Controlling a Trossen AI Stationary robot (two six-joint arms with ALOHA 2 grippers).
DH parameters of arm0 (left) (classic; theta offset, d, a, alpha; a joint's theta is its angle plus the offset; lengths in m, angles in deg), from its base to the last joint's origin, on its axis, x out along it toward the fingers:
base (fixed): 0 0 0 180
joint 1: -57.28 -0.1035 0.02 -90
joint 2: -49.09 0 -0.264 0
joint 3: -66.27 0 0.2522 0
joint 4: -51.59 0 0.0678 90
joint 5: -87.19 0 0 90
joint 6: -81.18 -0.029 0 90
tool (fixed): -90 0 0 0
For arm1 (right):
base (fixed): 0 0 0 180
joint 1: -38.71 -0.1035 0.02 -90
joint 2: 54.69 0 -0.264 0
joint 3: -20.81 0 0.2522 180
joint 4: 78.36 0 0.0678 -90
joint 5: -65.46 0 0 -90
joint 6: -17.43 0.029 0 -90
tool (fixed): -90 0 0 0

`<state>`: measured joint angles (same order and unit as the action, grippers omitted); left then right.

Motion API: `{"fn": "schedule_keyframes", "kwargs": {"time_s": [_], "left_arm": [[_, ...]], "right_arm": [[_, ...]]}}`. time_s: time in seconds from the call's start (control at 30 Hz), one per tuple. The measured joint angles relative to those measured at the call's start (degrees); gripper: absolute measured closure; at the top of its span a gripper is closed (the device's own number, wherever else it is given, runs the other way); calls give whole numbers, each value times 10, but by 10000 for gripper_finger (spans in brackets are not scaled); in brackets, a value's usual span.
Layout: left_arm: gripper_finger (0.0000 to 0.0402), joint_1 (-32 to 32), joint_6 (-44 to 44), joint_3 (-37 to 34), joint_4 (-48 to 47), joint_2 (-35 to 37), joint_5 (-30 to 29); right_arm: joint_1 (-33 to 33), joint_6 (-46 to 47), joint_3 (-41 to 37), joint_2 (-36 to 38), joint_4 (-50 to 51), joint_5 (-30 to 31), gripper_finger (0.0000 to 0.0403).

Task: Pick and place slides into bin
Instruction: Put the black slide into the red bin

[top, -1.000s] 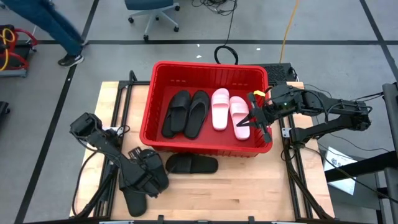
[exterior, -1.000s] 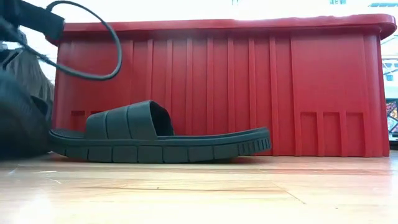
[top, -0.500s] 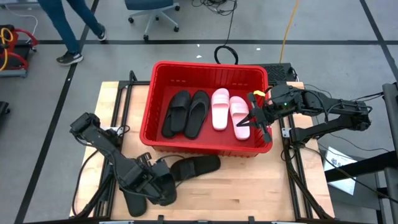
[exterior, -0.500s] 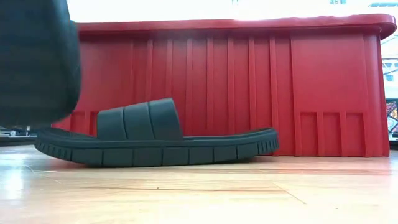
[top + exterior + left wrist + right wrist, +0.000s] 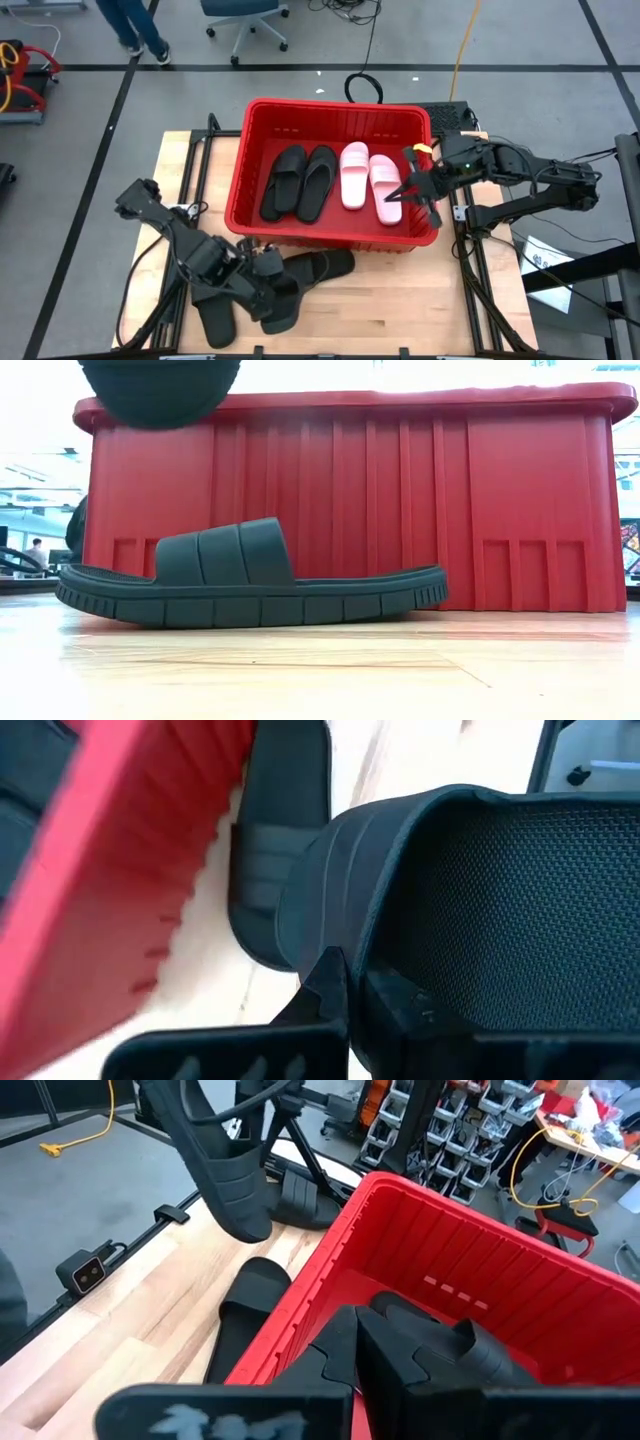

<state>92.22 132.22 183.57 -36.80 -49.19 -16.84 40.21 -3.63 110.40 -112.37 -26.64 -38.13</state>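
My left gripper point(image 5: 266, 288) is shut on a black slide point(image 5: 284, 308), held up over the table's near left; the same slide point(image 5: 222, 1175) hangs in the right wrist view, and its lower end point(image 5: 160, 390) shows at the low view's top. A second black slide point(image 5: 322, 265) lies sole-down on the table against the red bin's point(image 5: 250, 215) near wall. A third point(image 5: 215, 322) lies by the near left edge. In the bin lie two black slides point(image 5: 300, 182) and two pink ones point(image 5: 368, 180). My right gripper point(image 5: 408, 190) waits shut over the bin's right side. My left gripper pinches the slide's side edge point(image 5: 352, 960) between its two fingers, close to where the strap point(image 5: 325, 860) meets the sole. The fingers slant steeply down from above. The slide is lifted clear of the table and hangs tilted, strap end lowest.
Bare wooden table point(image 5: 400, 300) lies to the right of the slides, in front of the bin. A black cable point(image 5: 362, 85) curls behind the bin. A person point(image 5: 135, 30) walks on the floor beyond the far left corner.
My left gripper has risen steeply with the black slide and gone a little toward the table's right edge, tipping further downward; the slide now hangs well clear of the table. The slide lying before the bin has been nudged and turned slightly.
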Motion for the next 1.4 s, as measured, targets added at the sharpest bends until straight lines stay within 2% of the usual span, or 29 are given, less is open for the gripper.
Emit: {"fn": "schedule_keyframes", "kwargs": {"time_s": [0.43, 0.73, 0.87, 1.03, 1.13, 1.3, 1.4], "left_arm": [[400, -91, -186, 125, -72, 0, 4], [400, -168, -368, 215, -78, 0, -48], [400, -214, -434, 240, -107, 1, -106], [400, -280, -515, 227, -113, 1, -168], [400, -319, -563, 190, -92, 1, -189], [400, -382, -612, 119, -17, 0, -190], [400, -410, -663, 58, 69, 1, -190]], "right_arm": [[0, 0, 0, 33, 1, 0, 403], [0, -28, 0, 33, 1, 0, 403], [0, -28, 0, 33, 1, 1, 403], [0, -27, 0, 33, 0, 2, 403], [0, -27, 0, 33, 0, 2, 403], [0, -26, 0, 33, 0, 2, 403], [0, -26, 0, 33, 0, 2, 403]]}}
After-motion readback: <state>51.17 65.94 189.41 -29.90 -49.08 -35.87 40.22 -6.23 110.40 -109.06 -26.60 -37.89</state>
